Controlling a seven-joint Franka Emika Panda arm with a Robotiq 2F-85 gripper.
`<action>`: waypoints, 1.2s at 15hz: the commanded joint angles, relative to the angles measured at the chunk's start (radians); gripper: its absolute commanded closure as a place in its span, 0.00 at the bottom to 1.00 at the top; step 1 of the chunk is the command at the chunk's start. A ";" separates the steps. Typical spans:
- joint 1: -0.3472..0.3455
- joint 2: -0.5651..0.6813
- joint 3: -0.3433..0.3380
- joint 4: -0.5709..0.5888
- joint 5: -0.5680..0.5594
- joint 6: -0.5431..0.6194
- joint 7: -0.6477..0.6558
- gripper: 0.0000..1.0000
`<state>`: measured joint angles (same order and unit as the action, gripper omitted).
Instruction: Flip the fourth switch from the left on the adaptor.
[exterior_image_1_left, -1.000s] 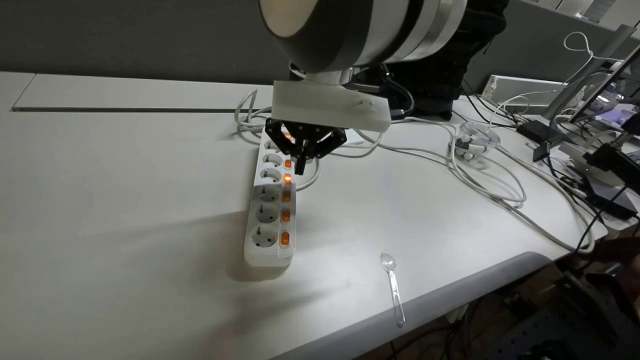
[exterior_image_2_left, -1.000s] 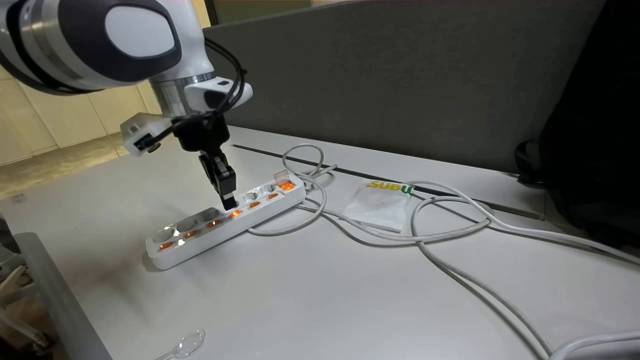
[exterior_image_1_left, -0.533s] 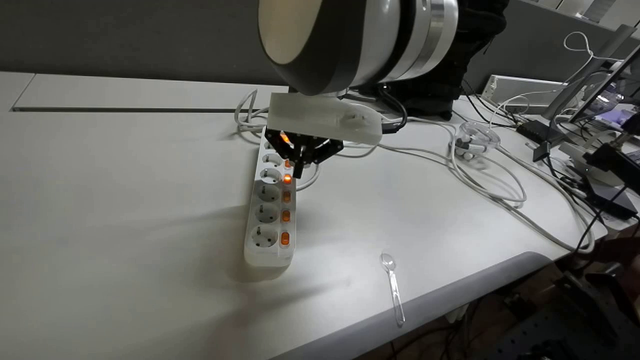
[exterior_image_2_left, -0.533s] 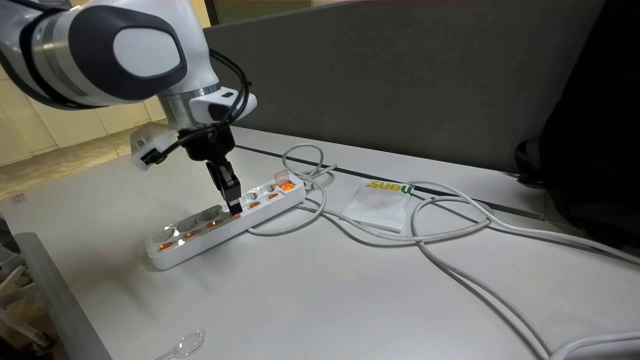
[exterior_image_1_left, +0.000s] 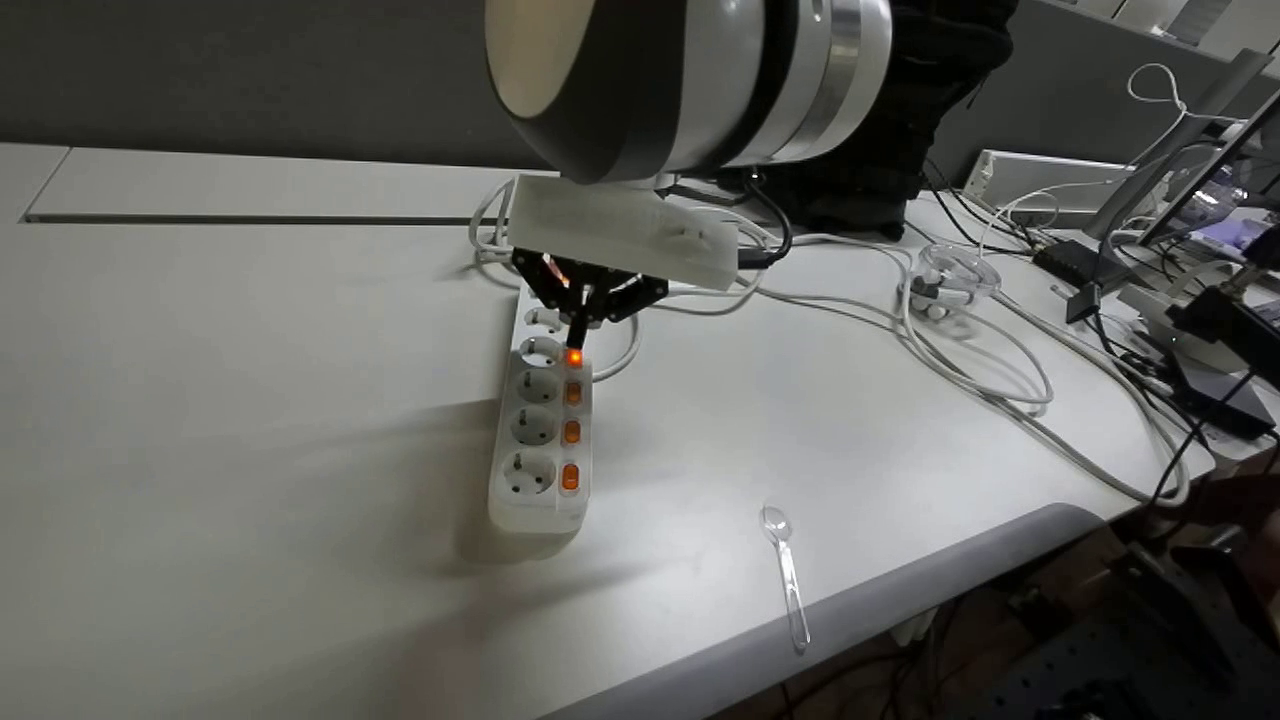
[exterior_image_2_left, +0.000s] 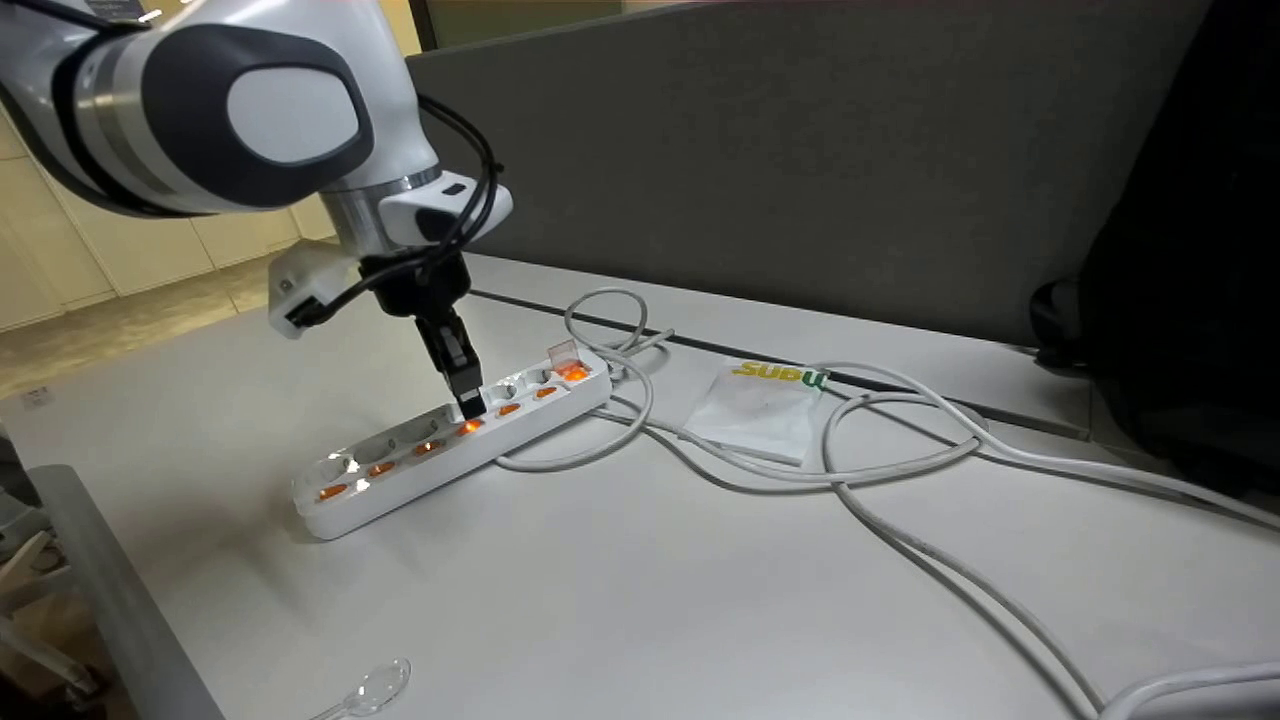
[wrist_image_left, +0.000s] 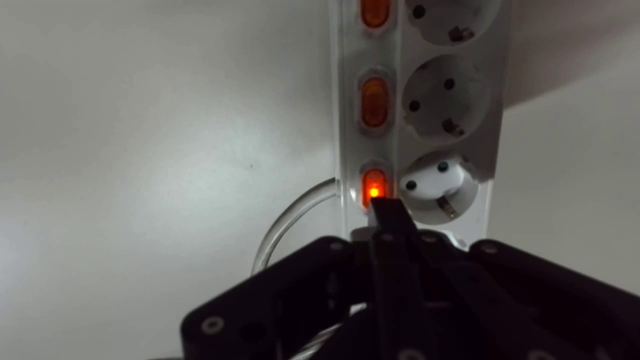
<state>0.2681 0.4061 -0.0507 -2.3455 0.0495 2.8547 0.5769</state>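
The adaptor (exterior_image_1_left: 537, 515) is a long white power strip with round sockets and a row of orange switches, seen in both exterior views (exterior_image_2_left: 400, 490) and the wrist view (wrist_image_left: 350, 145). Its fourth switch from the left in an exterior view (exterior_image_2_left: 470, 427) glows bright orange. That lit switch also shows in an exterior view (exterior_image_1_left: 574, 357) and the wrist view (wrist_image_left: 374, 185). My gripper (wrist_image_left: 393, 209) is shut and empty. In both exterior views its fingertips (exterior_image_1_left: 576, 338) point down at the lit switch's edge (exterior_image_2_left: 471, 408). In the wrist view they cover its lower end. I cannot tell whether they touch it.
A white cord (exterior_image_2_left: 570, 462) loops beside the strip. Loose cables (exterior_image_1_left: 960, 370) run across the table. A clear plastic spoon (exterior_image_1_left: 786, 575) lies near the table's front edge. A white paper packet (exterior_image_2_left: 755, 415) lies to the right of the strip. A grey partition (exterior_image_2_left: 800, 180) stands at the back.
My shut gripper has come down toward the strip and, in an exterior view, shifted left over the switch row. The lit switch, mostly covered in the other exterior view half a second ago, shows again there and stays lit.
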 joint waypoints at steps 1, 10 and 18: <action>0.018 0.018 -0.013 0.024 0.024 -0.001 0.027 1.00; 0.023 0.024 -0.019 0.027 0.045 -0.011 0.034 1.00; 0.038 0.047 -0.042 0.033 0.038 -0.016 0.049 1.00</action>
<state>0.2773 0.4231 -0.0640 -2.3394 0.0957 2.8527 0.5792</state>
